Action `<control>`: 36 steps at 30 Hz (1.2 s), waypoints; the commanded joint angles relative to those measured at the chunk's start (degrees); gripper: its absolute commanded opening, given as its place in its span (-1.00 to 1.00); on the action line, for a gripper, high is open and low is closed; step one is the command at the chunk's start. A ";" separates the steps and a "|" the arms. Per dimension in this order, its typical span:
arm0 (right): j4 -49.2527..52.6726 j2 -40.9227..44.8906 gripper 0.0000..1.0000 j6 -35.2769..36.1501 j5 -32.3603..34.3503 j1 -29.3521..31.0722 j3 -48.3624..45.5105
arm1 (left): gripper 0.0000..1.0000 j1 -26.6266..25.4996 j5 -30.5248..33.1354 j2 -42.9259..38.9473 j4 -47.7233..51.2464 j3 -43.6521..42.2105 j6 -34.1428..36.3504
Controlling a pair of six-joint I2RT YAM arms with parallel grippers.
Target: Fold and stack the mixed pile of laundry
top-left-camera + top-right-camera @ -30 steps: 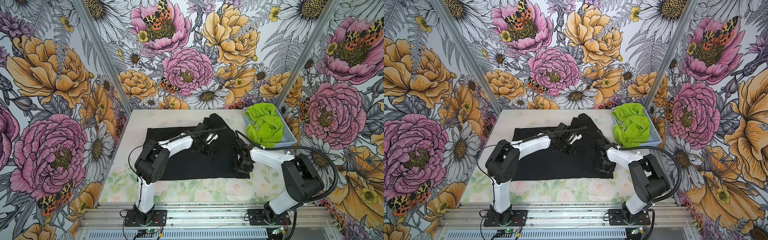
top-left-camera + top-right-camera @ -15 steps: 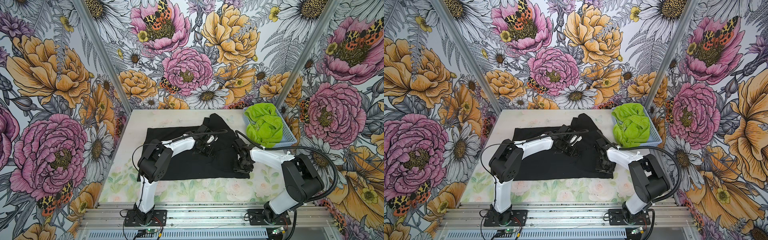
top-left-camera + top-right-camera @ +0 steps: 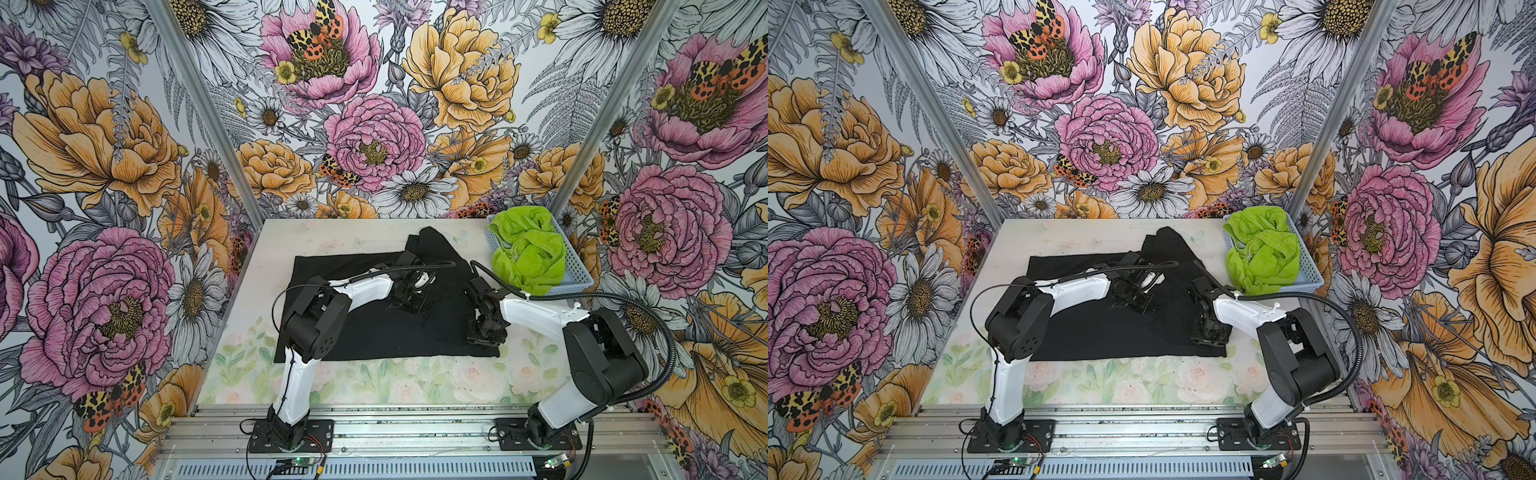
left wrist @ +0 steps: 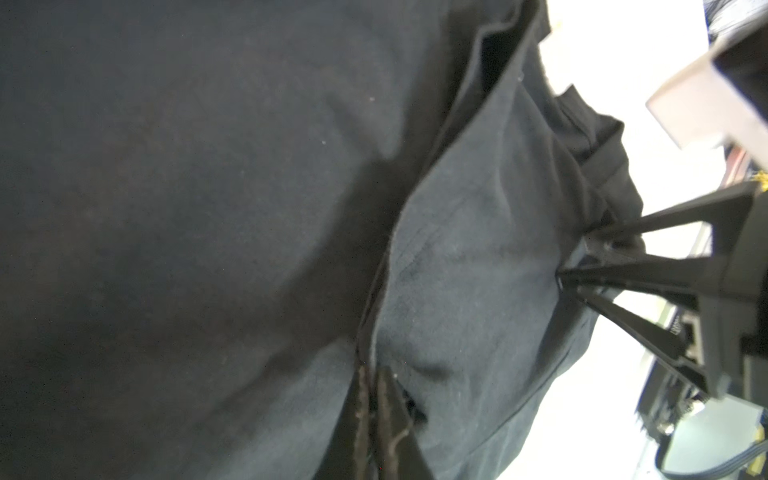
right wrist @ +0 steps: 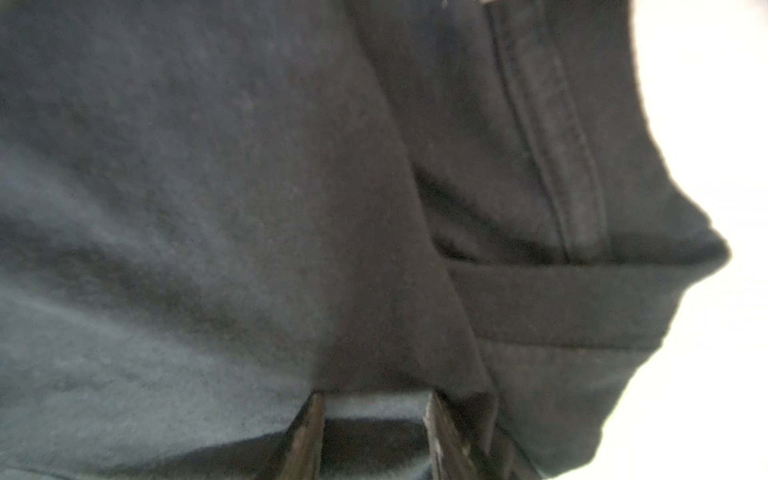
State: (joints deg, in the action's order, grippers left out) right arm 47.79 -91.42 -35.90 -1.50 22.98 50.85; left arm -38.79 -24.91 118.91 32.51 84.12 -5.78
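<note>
The black T-shirt [image 3: 374, 332] is lying spread across the middle of the table [image 3: 374, 382], with a rumpled part reaching toward the far edge. The left gripper [image 4: 374, 376] is sitting low over the middle of the shirt, its jaws closed together and pinching a folded edge of the black cloth. The right gripper [image 5: 374, 401] is resting on the shirt's right part, near its front right corner. Its jaws are standing partly apart with the tips down on the cloth, and I cannot tell whether any cloth is being pinched between them. The lime-green shorts [image 3: 525, 253] are lying crumpled in the light-blue basket [image 3: 579, 276], which is sitting at the table's far right corner, near the shirt
</note>
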 commanded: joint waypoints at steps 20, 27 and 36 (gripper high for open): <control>1.25 1.01 -0.13 -0.11 2.16 -0.49 -1.24 | -0.95 3.28 5.26 0.11 4.76 5.39 4.37; 3.10 4.95 -0.04 -0.78 0.93 -0.32 2.13 | -0.19 5.00 9.18 -4.32 5.82 2.06 2.46; 6.00 4.04 0.05 -1.82 0.19 4.06 12.44 | 0.16 15.05 14.09 -24.12 6.12 -13.83 -3.81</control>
State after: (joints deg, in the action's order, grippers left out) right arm 52.88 -87.44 -36.56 -1.52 25.15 60.90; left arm -26.92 -14.31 100.42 38.15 74.65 -6.35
